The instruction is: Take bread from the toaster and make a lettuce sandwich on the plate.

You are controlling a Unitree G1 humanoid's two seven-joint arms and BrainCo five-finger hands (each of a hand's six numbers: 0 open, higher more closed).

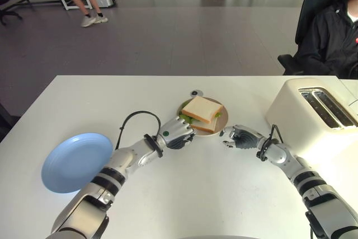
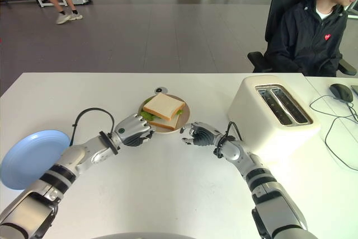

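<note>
Two hands flank the brown plate [image 1: 225,115]. Left hand [image 1: 174,134] is clenched with nothing in it, fingertips touching the rim at its 8 o'clock. Right hand [image 1: 239,137] is loosely curled, nothing held, just off the rim at 4 o'clock. Sandwich [image 1: 202,110] sits on that plate: two bread slices, lettuce [image 1: 184,119] poking out between. Toaster [image 1: 296,116] at 3 o'clock, well apart. Blue plate [image 1: 77,162] far out at 8 o'clock.
</note>
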